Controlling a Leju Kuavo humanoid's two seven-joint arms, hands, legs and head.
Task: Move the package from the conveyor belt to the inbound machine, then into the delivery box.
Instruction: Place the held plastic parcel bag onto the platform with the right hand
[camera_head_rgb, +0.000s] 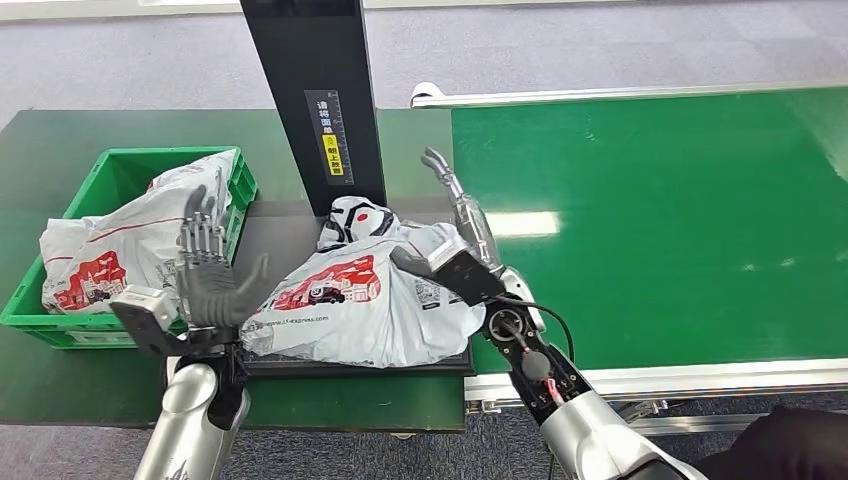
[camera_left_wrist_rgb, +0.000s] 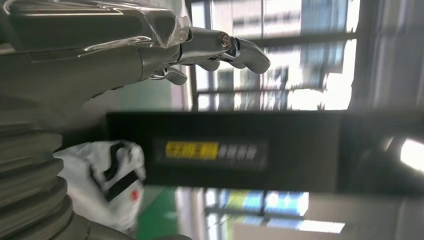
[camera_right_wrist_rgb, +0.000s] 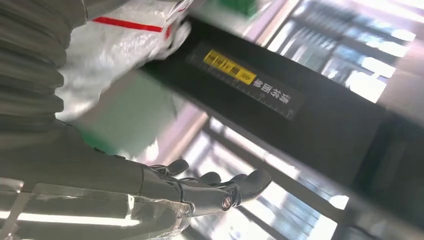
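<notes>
The package, a white plastic mailer bag with red printing and a line of small web-address text too fine to read, lies on the dark platform of the inbound machine, right at the foot of its black upright column; the bag's knotted top, black-and-white with red dots, points toward the column; on the column a ruler-like label carries Chinese characters and a yellow patch, legible from the head view, and blurred only in the left wrist view; left hand stands upright just beside the bag's left edge, fingers spread and straight, thumb out toward the bag, holding nothing; in the left wrist view its fingers stick out into open air, with the white bag off behind the wrist; right hand is stretched out past the bag's right side, over the edge between the machine and the green conveyor belt, fingers extended and empty; the right forearm lies across the bag's right corner; in the right wrist view the fingers are loosely apart, gripping nothing; over on the dark green tabletop sits the green delivery box, a slotted crate, with another white bag of the same red print spilling over its near rim.
</notes>
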